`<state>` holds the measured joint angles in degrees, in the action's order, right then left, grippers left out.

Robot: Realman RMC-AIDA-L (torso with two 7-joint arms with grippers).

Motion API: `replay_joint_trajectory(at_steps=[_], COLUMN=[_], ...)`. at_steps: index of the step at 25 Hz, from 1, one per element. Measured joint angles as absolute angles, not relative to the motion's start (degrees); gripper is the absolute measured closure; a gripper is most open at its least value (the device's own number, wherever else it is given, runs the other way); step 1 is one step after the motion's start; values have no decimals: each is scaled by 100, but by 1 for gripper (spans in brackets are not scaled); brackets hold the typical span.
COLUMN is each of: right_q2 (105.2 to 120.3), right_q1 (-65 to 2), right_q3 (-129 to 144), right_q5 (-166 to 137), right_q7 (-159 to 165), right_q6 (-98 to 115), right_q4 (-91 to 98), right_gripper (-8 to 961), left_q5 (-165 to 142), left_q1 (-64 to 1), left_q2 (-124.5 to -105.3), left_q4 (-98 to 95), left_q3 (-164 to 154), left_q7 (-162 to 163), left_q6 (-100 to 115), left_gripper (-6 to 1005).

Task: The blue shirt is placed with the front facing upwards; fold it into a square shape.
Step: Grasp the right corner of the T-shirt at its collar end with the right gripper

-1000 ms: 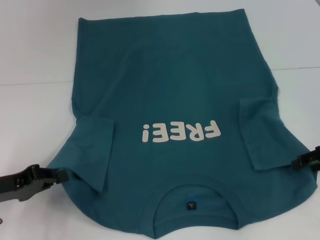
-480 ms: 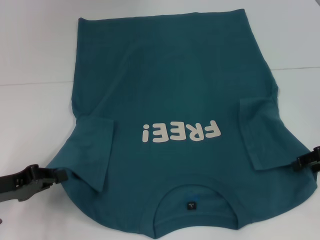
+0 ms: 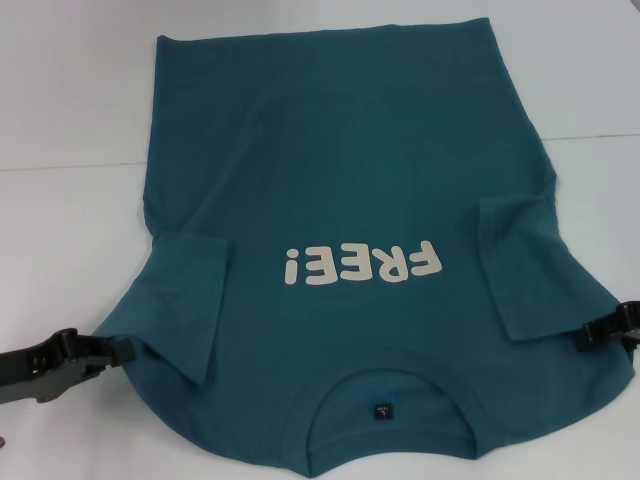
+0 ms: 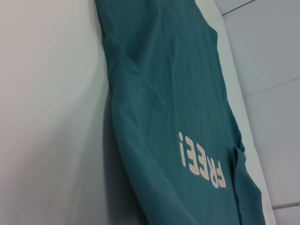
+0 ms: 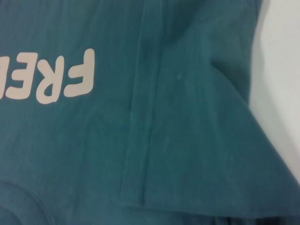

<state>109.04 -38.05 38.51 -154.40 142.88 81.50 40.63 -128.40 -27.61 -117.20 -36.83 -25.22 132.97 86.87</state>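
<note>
Blue shirt [image 3: 350, 200] laid flat on table [image 3: 70, 100], sleeves folded in. Left gripper [image 3: 112, 350] and right gripper [image 3: 592, 335] at shoulder edges; grip state undeterminable. Both shoulders best lifted evenly, fabric kept taut.

A plain white table [image 3: 70, 110] fills the scene, evenly lit — no hard shadows. A thin seam [image 3: 75, 167] crosses its surface from left to right, about midway between near and far — faint on both sides
</note>
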Motion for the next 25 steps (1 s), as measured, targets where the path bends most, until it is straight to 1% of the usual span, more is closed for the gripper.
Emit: replay_joint_trajectory(at_steps=[11, 20, 25], right_q2=[10938, 10937, 10935], right_q1=[-3917, -3929, -3929], right_q3=[3846, 3908, 3971], right_q5=[-15387, -15434, -15494], right_q7=[14269, 14288, 14305], right_q6=[8178, 8194, 8200], right_q4=[3987, 3987, 3995], right_gripper=[269, 276, 420], left_q5=[-12841, -12831, -12829], left_q1=[-2760, -2760, -2758], left_q2=[-11725, -11724, -11724], left_q4=[-3682, -3683, -3683], left_q3=[-2521, -2513, -2513], left_q7=[13296, 13298, 13310], left_q6=[8652, 8648, 8648], left_gripper=[999, 998, 998])
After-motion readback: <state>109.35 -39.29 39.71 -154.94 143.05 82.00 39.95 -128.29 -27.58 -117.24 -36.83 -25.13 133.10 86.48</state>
